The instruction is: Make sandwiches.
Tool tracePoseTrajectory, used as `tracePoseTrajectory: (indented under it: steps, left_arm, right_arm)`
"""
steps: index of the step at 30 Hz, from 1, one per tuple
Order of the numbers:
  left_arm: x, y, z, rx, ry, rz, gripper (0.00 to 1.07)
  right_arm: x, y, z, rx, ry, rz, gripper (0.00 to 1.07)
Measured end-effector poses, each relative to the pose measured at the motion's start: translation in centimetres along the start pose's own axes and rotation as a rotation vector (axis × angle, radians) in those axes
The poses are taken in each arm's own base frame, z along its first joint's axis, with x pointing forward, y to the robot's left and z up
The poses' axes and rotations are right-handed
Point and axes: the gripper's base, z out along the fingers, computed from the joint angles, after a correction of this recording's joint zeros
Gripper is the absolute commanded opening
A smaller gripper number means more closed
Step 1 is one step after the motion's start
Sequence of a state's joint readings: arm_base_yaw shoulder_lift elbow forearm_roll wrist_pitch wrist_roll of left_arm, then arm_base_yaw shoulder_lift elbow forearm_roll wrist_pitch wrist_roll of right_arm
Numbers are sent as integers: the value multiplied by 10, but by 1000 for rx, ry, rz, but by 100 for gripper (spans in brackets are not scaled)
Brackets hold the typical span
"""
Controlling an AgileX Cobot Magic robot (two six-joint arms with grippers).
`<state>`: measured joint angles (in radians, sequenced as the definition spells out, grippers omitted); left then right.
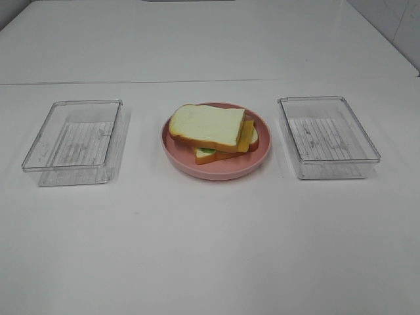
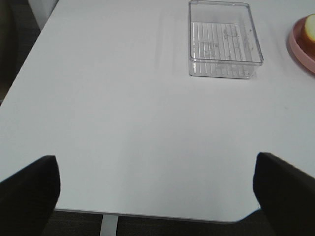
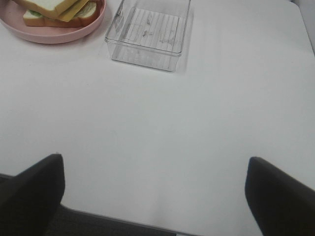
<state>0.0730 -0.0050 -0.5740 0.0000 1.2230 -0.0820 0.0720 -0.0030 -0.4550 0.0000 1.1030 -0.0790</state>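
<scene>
The sandwiches [image 1: 209, 128] sit as one toy stack on the pink plate [image 1: 216, 172] at the table's middle. A white bread slice lies on top, a yellow cheese square [image 1: 247, 136] sticks out at its right, and green lettuce shows over the lower slice. The stack [image 3: 56, 7] also shows at the edge of the right wrist view. My left gripper [image 2: 157, 194] is open and empty over the table's near left edge. My right gripper [image 3: 157, 194] is open and empty over the near right edge. Neither arm appears in the exterior high view.
An empty clear plastic tray [image 1: 73, 141] stands left of the plate and another [image 1: 328, 138] stands right of it. The left tray [image 2: 221, 39] and the plate's rim [image 2: 300, 46] show in the left wrist view, the right tray [image 3: 147, 32] in the right wrist view.
</scene>
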Motion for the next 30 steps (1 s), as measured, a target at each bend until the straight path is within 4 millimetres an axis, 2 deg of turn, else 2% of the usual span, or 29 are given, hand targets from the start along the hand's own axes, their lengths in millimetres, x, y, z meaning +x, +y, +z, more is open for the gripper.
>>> tracePoseTrajectory:
  steps: [12, 30]
  left_arm:
    - [-3, -1, 13, 63, -67, 74, 101]
    - [-4, -2, 13, 67, -84, 72, 101]
  right_arm:
    - [0, 0, 0, 0, 0, 0, 97]
    - [0, 0, 0, 0, 0, 0, 97]
